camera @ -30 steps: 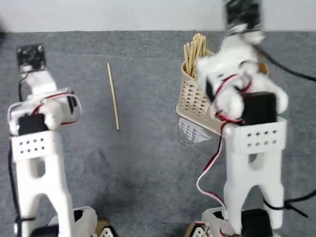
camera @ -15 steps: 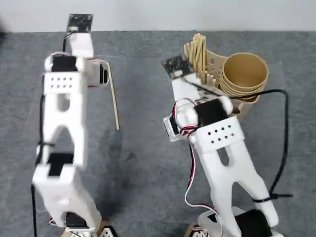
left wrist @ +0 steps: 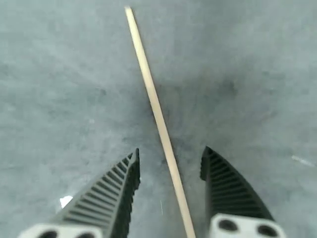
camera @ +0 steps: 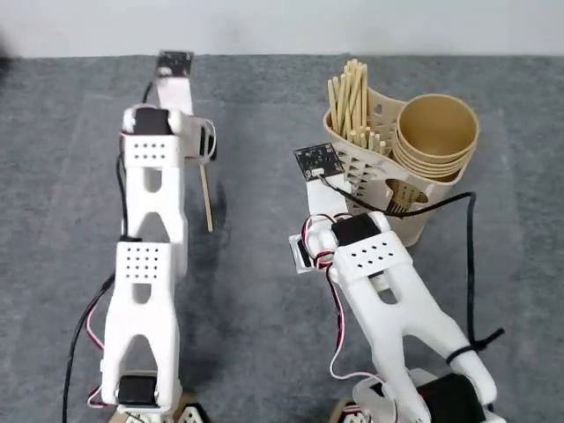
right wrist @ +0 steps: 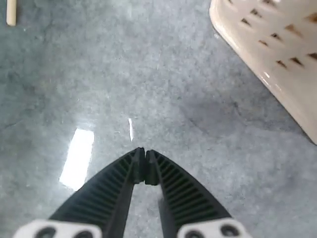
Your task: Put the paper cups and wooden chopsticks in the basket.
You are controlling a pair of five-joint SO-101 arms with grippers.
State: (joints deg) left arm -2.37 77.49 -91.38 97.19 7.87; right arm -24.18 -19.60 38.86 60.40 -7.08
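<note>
A single wooden chopstick (camera: 206, 196) lies on the grey mat. In the left wrist view this chopstick (left wrist: 156, 111) runs between the spread fingers of my left gripper (left wrist: 170, 156), which is open just above it. The cream basket (camera: 348, 164) stands at the back right, holding a bundle of chopsticks (camera: 351, 92) and a stack of paper cups (camera: 436, 132). My right gripper (right wrist: 144, 158) is shut with nothing in it, low over the mat beside the basket (right wrist: 270, 54).
The grey mat (camera: 256, 291) covers the table, with open mat between the two arms. The left arm (camera: 154, 220) stretches far back over the loose chopstick; the right arm (camera: 379, 282) sits folded in front of the basket.
The left arm has reached forward and to the right, ending over the loose chopstick. The right arm has pulled back from above the basket and come down in front of it.
</note>
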